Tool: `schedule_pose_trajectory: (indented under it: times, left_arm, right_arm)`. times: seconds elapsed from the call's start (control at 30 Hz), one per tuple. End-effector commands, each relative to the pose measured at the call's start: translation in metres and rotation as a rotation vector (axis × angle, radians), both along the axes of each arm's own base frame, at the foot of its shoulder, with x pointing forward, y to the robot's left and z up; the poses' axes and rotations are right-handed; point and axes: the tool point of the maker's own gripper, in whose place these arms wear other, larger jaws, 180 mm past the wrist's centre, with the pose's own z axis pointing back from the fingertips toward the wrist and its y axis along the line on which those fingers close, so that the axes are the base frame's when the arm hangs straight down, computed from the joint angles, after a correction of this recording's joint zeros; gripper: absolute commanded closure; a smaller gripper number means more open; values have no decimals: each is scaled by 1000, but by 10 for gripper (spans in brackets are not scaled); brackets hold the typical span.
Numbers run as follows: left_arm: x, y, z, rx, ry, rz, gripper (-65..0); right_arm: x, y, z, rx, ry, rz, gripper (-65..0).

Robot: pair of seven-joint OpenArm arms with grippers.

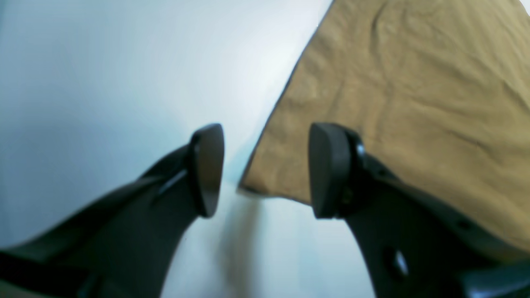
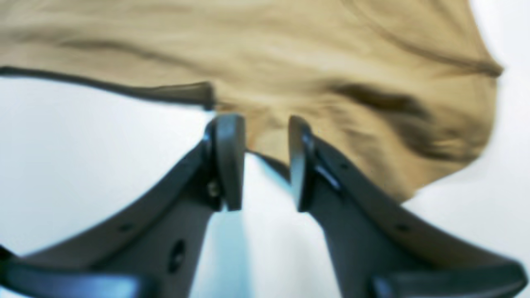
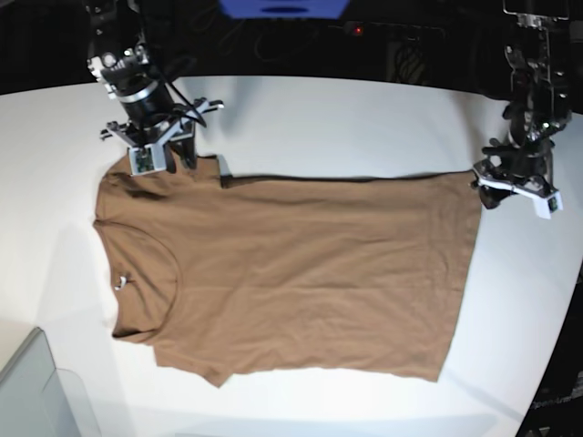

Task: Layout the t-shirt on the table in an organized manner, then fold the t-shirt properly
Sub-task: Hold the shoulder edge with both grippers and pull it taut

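Observation:
The brown t-shirt [image 3: 291, 273] lies spread flat on the white table [image 3: 364, 118], neck to the left and hem to the right in the base view. My left gripper [image 1: 265, 171] is open, its two dark fingers straddling the shirt's far hem corner [image 1: 252, 184] without pinching it. In the base view that arm sits at the right [image 3: 515, 177]. My right gripper [image 2: 265, 163] is open too, just short of the far sleeve [image 2: 372, 103], at the upper left in the base view [image 3: 168, 159]. A small white tag [image 3: 119, 281] shows at the neck.
A grey-translucent bin corner [image 3: 32, 391] sits at the bottom left of the base view. The table's curved edge [image 3: 557, 346] runs down the right side, close to the shirt's hem. Dark equipment and cables stand behind the table's far edge.

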Motion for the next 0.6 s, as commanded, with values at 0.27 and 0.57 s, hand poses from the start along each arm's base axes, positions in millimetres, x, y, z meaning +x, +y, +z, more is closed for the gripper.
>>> schedule_pose_trajectory:
  times: [0.27, 0.57]
  left_arm:
    - [4, -48, -10, 101, -32, -145, -325]
    - [0, -55, -33, 190, 39, -143, -325]
  right_arm:
    - [2, -13, 7, -17, -29, -23, -365]
    - [-6, -67, -21, -63, 40, -172, -383]
